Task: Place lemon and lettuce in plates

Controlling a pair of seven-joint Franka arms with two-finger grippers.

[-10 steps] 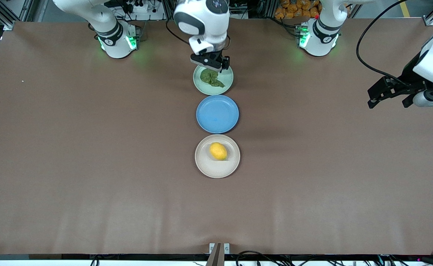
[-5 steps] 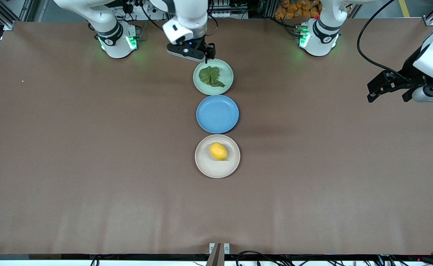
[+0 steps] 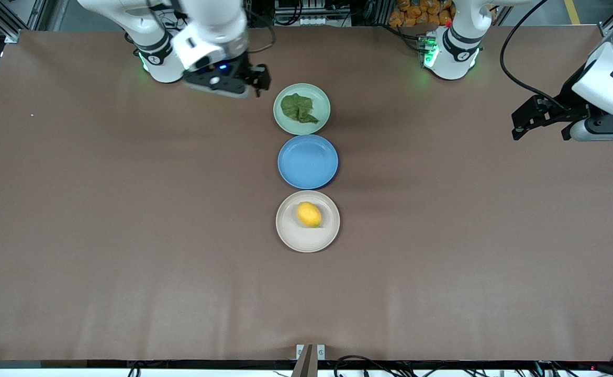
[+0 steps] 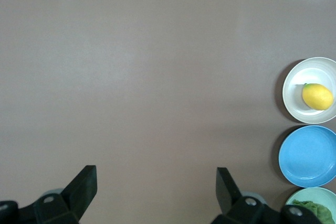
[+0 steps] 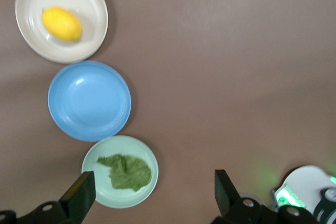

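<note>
The lettuce [image 3: 298, 109] lies in the mint green plate [image 3: 322, 106], which is farthest from the front camera. The lemon [image 3: 309, 214] lies in the beige plate [image 3: 306, 239], the nearest one. My right gripper [image 3: 260, 81] is open and empty, in the air beside the mint plate toward the right arm's end. My left gripper [image 3: 542, 130] is open and empty over bare table at the left arm's end. The right wrist view shows its gripper [image 5: 153, 179], the lettuce [image 5: 126, 171], the mint plate [image 5: 122, 199] and the lemon [image 5: 62, 23]. The left wrist view shows its gripper [image 4: 155, 177] and the lemon [image 4: 317, 96].
An empty blue plate [image 3: 308, 161] sits between the two plates; all three form a line down the table's middle. The arm bases [image 3: 162, 55] [image 3: 450, 50] stand at the table's edge farthest from the front camera.
My right gripper has drawn away from over the mint plate toward the right arm's end, leaving the lettuce in the plate. My left gripper has drifted slightly.
</note>
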